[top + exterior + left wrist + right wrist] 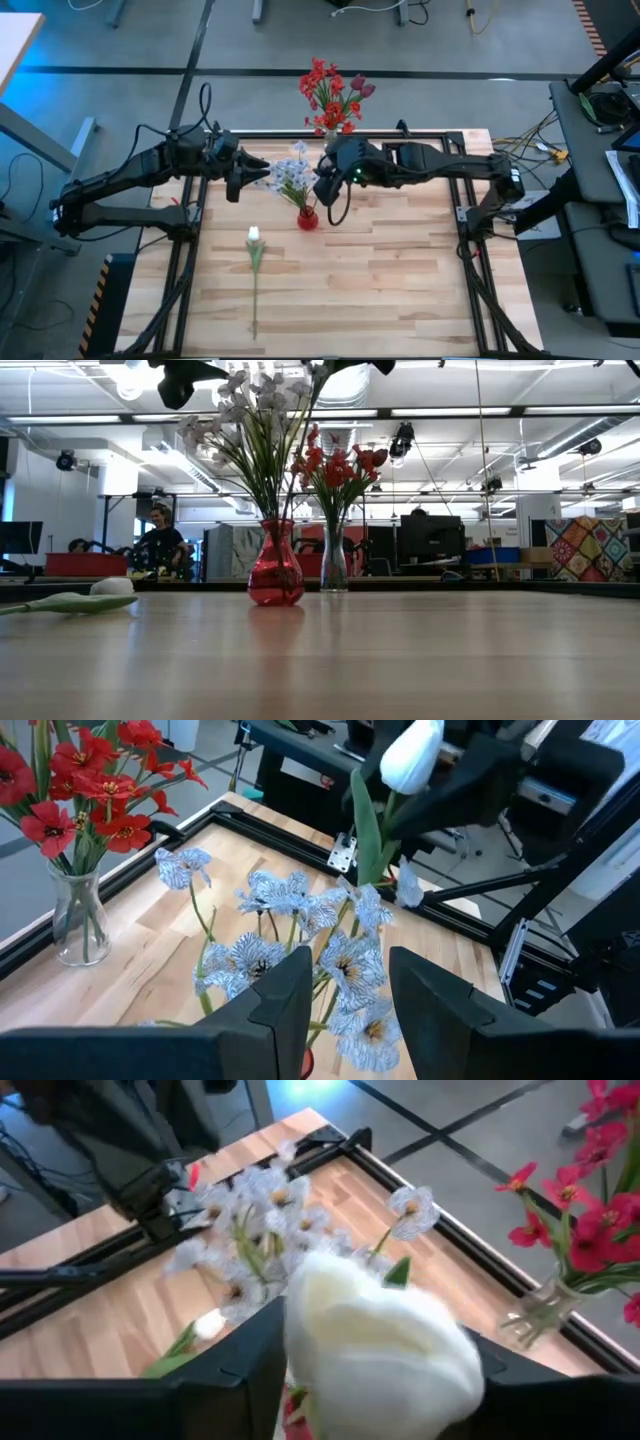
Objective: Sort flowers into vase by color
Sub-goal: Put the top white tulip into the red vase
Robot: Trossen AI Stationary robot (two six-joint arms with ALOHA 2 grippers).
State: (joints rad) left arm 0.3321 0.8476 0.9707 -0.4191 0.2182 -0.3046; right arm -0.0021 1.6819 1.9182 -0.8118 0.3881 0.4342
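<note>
Surface materials and finishes

The table [400, 270] is showing pale, matt wood planking inside a black metal frame [470, 250]. The red vase [275, 572] is gleaming as glossy glass, the clear vase [78, 925] as transparent glass. The white tulip bud [385, 1352] is looking soft and matt.

Bright, even ceiling light; near bloom blurred.

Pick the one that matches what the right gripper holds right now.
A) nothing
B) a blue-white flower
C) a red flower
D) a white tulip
D: the right wrist view shows a white tulip between the right gripper's fingers, and the left wrist view shows it held above the blue-white flowers in the red vase. The left gripper hovers open beside them.
</note>
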